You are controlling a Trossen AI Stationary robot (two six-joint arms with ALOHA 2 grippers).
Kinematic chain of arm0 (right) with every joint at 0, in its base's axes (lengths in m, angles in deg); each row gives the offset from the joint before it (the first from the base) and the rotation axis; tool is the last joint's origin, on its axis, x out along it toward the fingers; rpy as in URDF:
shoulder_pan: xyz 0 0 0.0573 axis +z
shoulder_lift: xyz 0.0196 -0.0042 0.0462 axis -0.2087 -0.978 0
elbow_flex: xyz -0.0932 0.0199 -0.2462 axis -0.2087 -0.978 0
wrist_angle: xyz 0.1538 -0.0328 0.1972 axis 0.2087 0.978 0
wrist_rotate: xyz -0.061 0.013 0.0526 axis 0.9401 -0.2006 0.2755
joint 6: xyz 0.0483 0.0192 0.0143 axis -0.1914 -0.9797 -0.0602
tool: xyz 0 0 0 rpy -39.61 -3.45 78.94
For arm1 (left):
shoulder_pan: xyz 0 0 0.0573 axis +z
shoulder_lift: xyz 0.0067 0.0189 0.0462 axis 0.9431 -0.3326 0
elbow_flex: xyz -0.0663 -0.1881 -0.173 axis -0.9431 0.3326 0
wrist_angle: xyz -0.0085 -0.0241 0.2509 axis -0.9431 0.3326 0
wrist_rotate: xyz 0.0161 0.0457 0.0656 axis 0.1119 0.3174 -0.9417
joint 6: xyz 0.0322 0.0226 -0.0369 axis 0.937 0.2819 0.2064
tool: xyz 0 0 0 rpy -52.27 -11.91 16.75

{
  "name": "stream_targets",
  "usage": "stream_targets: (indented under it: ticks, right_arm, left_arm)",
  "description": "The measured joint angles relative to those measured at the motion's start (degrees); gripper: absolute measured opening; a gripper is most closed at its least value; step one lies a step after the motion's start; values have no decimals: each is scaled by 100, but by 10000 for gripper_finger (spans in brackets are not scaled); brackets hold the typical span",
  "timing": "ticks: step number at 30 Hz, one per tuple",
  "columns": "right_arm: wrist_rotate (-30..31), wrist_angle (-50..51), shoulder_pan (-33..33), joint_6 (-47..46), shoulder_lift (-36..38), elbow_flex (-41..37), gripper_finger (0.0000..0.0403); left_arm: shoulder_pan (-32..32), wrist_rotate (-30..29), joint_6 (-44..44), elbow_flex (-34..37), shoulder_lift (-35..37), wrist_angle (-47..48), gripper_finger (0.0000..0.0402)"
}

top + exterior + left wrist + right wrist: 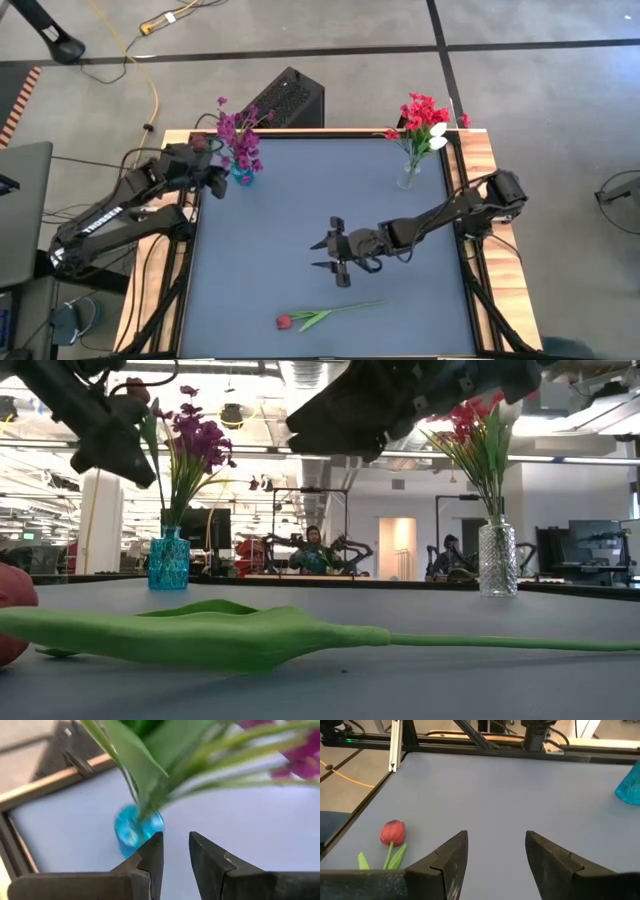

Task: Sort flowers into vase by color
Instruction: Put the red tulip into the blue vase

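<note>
A red tulip [284, 321] [393, 832] lies flat on the mat near the table's near edge, and its stem and leaf [220, 635] point right. The blue vase [242, 176] [131, 827] at the far left holds magenta-purple sprays [195, 440]. The clear vase [408, 178] [497, 560] at the far right holds red and white blooms [425, 115]. My right gripper [327, 255] [496, 845] hovers open over the table's middle, on the far side of the tulip. My left gripper [213, 186] [176, 852] is beside the blue vase with a narrow gap and nothing between its fingers.
A black box [285, 100] stands beyond the far edge. A wooden border [480, 150] frames the blue-grey mat [290, 220], which is bare between the vases and the tulip. People [313, 548] sit in the room far behind the table.
</note>
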Motion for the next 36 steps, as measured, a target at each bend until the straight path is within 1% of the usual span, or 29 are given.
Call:
stream_targets:
  ticks: [5,7,9,11,13,15,18,20,23,25,27,32,36]
  right_arm:
    - [-13,433,57,-299,168,0,223]
    - [-13,486,93,-331,175,0,223]
    - [-17,513,101,-335,170,0,223]
    - [-24,495,98,-377,150,2,223]
    - [-24,512,92,-432,144,2,223]
    - [-22,512,90,-454,142,2,223]
    - [-20,503,129,-456,142,2,223]
    - [-22,516,175,-456,142,2,223]
    - [-22,638,238,-454,142,2,223]
    - [-24,700,251,-454,136,2,223]
    - [-23,717,251,-454,136,2,223]
    - [-22,763,238,-451,133,3,223]
    - [-24,791,186,-437,133,30,223]
  left_arm:
    - [0,796,0,-686,-388,1369,80]
    - [0,1009,97,-917,-630,1974,80]
    - [0,1027,269,-1077,-926,2668,80]
    - [0,888,399,-1159,-1248,3324,80]
    - [0,846,489,-1189,-1556,3795,80]
    - [0,976,628,-1189,-1825,4096,80]
    - [-7,1459,994,-1189,-2056,4243,80]
    - [-41,1791,1182,-1189,-2077,4254,80]
    - [-98,1735,1253,-1190,-1959,4256,80]
    - [-116,1671,1309,-1191,-1811,4263,80]
    - [-118,1784,1444,-1191,-1625,4270,80]
    - [-118,2533,1787,-1191,-1088,4281,80]
    - [-120,3025,1992,-1191,-684,4287,80]
